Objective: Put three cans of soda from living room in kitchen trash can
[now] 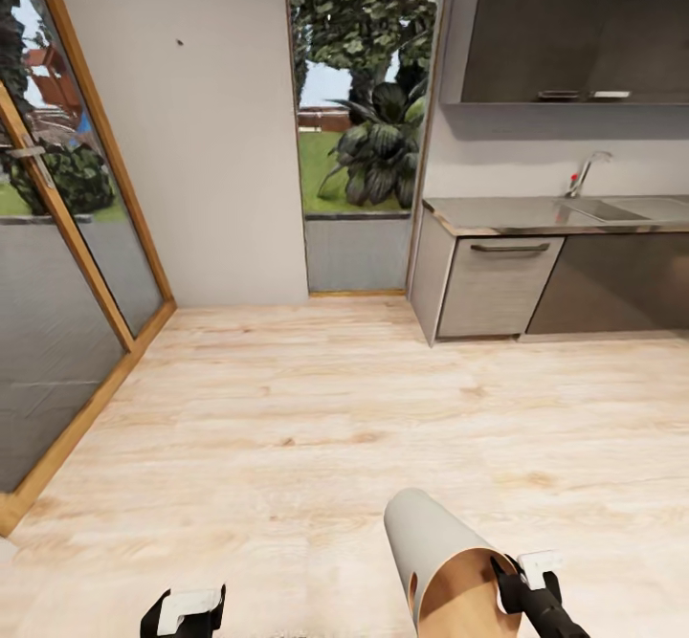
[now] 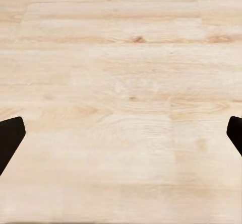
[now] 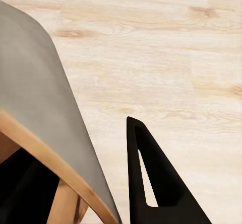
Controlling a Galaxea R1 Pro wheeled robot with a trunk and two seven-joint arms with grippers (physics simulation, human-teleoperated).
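Note:
The tash can [image 1: 431, 547] is a pale grey tapered bin with an orange-brown inside. It hangs tilted above the wood floor at the lower right of the head view, mouth toward me. My right gripper [image 1: 517, 576] is shut on its rim. In the right wrist view one black finger [image 3: 146, 173] lies outside the bin's grey wall [image 3: 45, 108]. My left gripper [image 1: 184, 614] stands open and empty over bare floor, its fingertips [image 2: 10, 138] far apart. The cans of soda are out of view.
The kitchen counter [image 1: 498, 217] with a sink [image 1: 598, 208] and faucet stands at the right, a grey drawer [image 1: 498, 279] below it and a dark wall cabinet [image 1: 574, 26] above. Wood-framed glass doors [image 1: 67, 265] line the left. Light wood floor [image 1: 316, 408] lies between.

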